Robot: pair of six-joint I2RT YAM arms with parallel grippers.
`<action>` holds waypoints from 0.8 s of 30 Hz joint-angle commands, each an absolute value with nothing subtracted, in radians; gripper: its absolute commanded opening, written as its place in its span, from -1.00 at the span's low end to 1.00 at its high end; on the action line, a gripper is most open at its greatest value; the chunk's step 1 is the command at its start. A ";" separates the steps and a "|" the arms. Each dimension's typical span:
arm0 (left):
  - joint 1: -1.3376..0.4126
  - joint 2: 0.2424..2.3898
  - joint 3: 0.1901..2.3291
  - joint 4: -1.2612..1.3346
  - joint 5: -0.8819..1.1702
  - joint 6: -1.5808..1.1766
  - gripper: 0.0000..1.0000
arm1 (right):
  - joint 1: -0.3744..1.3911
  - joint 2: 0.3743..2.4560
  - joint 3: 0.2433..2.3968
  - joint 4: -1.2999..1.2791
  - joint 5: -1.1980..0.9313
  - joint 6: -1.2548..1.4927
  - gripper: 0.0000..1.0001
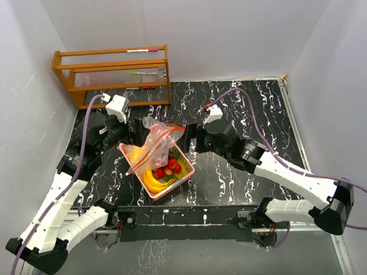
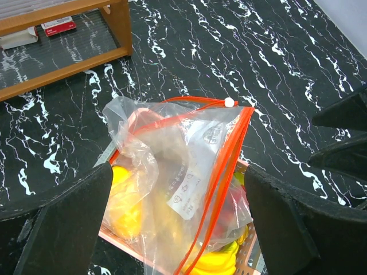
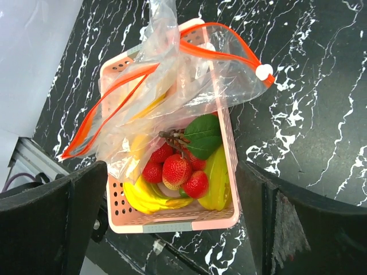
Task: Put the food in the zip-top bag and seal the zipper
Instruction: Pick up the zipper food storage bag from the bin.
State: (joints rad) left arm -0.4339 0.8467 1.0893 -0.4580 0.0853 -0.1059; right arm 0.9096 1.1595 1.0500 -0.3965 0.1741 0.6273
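The clear zip-top bag (image 1: 156, 142) with an orange zipper lies crumpled over the pink basket (image 1: 182, 179), its mouth unsealed and its white slider (image 3: 264, 71) at one end. The food lies in the basket: a yellow banana bunch (image 3: 148, 197), red strawberries (image 3: 178, 169), a green leaf (image 3: 204, 135), a yellow-green fruit (image 3: 217, 182) and a yellow-orange fruit (image 2: 127, 201) seen through the bag. My left gripper (image 1: 132, 130) is open and empty just left of the bag (image 2: 183, 166). My right gripper (image 1: 192, 139) is open and empty just right of the bag (image 3: 172, 86).
A wooden rack (image 1: 112, 74) holding pens stands at the back left, against the wall. White walls close in the black marbled table (image 1: 246, 172) on the left, back and right. The rack's foot (image 2: 69, 69) shows in the left wrist view.
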 commanded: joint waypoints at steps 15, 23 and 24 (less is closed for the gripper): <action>-0.427 0.816 1.153 -0.490 0.106 -0.095 0.95 | 0.918 1.185 1.133 -0.295 0.080 0.586 0.97; -0.427 0.801 1.141 -0.496 0.104 -0.101 0.95 | 0.941 1.281 1.152 -0.219 0.066 0.607 0.97; -0.427 0.799 1.141 -0.498 0.103 -0.100 0.95 | 0.942 1.287 1.153 -0.204 0.067 0.610 0.97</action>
State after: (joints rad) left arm -0.4339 0.8261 1.1370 -0.4812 0.0944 -0.1005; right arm 0.9344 1.2934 1.1072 -0.3138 0.0807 0.6048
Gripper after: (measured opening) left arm 0.971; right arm 0.984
